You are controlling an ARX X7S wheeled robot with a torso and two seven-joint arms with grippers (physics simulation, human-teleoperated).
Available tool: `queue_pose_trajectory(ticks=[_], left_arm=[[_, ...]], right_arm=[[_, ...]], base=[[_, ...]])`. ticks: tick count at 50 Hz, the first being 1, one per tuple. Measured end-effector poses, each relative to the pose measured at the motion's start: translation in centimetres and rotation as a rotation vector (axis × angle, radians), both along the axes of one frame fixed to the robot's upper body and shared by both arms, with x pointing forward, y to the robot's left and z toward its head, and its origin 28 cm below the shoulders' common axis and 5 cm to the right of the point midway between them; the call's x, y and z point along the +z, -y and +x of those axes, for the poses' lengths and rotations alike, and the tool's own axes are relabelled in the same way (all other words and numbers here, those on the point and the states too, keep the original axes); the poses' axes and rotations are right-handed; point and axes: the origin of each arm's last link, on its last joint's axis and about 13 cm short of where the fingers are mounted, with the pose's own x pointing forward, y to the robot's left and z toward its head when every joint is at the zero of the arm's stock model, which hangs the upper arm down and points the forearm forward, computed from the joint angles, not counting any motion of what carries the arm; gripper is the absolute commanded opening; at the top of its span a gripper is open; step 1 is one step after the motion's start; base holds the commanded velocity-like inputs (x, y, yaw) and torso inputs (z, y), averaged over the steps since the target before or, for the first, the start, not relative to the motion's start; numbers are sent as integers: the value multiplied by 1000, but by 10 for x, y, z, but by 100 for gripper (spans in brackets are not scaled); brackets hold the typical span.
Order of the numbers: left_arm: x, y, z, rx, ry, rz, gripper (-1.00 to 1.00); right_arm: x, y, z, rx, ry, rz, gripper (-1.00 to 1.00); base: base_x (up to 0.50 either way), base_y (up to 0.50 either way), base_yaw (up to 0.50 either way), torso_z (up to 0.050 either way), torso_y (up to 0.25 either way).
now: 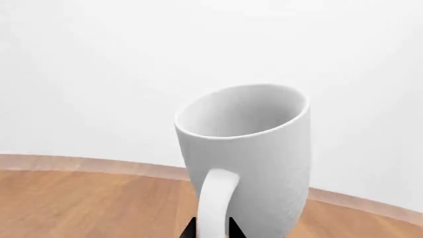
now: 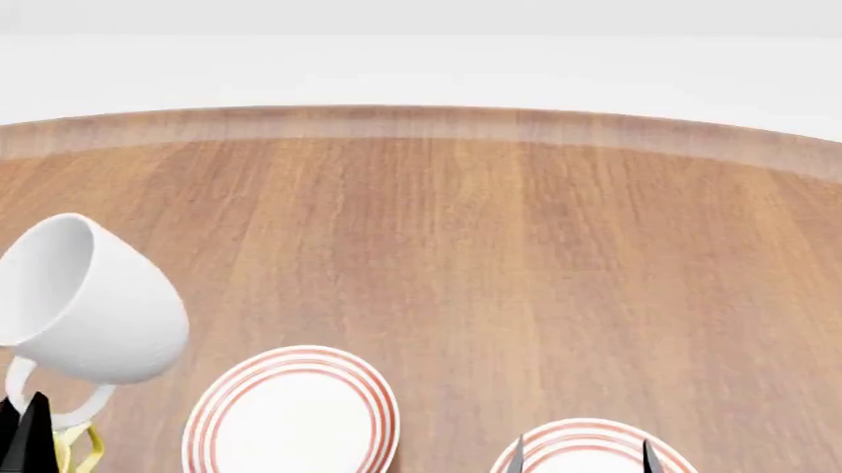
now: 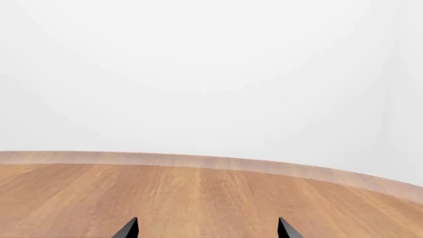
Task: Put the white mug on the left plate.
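Observation:
The white mug (image 2: 86, 301) hangs tilted in the air at the left of the head view, lifted off the wooden table. My left gripper (image 2: 27, 424) is shut on its loop handle; in the left wrist view the mug (image 1: 248, 153) fills the middle and the black fingertips (image 1: 190, 229) pinch the handle from both sides. The left plate (image 2: 292, 412), white with red rings, lies on the table just right of and below the mug. My right gripper (image 2: 582, 455) is open and empty above the right plate (image 2: 593, 453); it also shows in the right wrist view (image 3: 207, 229).
A yellow handle (image 2: 79, 448) of another mug peeks out at the lower left beside my left gripper. The round wooden table (image 2: 500, 246) stretches to its far edge (image 2: 421, 123), with a white wall behind.

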Motion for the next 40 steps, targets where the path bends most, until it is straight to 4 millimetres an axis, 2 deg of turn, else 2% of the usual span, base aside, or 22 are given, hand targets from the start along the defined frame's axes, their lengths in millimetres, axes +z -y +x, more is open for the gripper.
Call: queue_pose_trajectory(ticks=[13, 40], left_arm=[[-20, 12, 24, 42, -94, 80, -100], [-58, 25, 59, 72, -179, 166, -100]], right_arm=[[0, 0, 0, 1, -2, 2, 100], [-1, -1, 1, 9, -4, -1, 100]], base=[[0, 0, 0, 0, 1], [0, 0, 0, 0, 0]])
